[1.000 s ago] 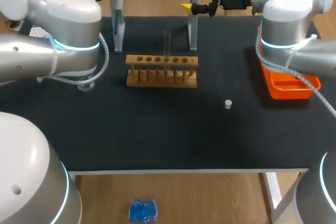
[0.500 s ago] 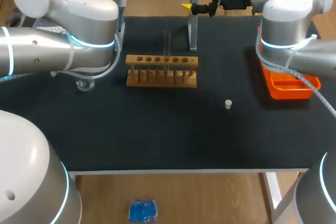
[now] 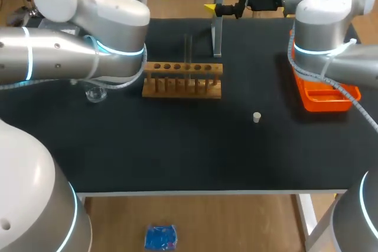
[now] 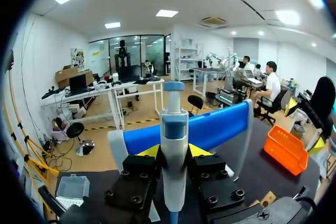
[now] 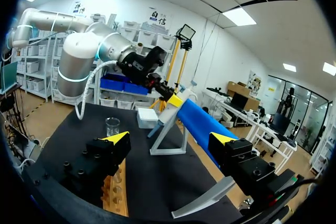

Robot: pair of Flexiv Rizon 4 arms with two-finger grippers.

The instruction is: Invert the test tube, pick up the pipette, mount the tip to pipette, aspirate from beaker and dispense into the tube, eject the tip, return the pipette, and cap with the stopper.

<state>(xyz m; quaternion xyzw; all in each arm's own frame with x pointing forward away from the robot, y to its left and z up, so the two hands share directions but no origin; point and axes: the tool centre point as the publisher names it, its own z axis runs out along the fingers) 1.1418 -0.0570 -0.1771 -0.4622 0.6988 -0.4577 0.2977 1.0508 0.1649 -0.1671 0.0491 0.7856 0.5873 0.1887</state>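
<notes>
A small white stopper point(image 3: 257, 117) lies alone on the black table point(image 3: 177, 157). Behind it, a clear test tube point(image 3: 188, 48) stands upright in a wooden rack point(image 3: 182, 79), with a glass beaker point(image 3: 94, 94) beside the rack, under the left arm. At the far edge, the left gripper point(image 4: 173, 150) clamps a white-and-blue pipette point(image 4: 174, 124) in front of the blue stand point(image 4: 220, 127). The right gripper point(image 5: 170, 140) hangs spread wide, holding nothing.

1. Head view: fixed high behind the robot, looking down and forward over the whole table. The wooden rack point(image 3: 182, 79) lies centrally, toward the far edge.
2. Left wrist view: positioned left of the rack, looking forward over the table's far edge. The pipette point(image 4: 174, 161) stands very near the lens.
3. Right wrist view: positioned near the rack, looking across it toward the beaker point(image 5: 112, 127). The head view also shows both.
</notes>
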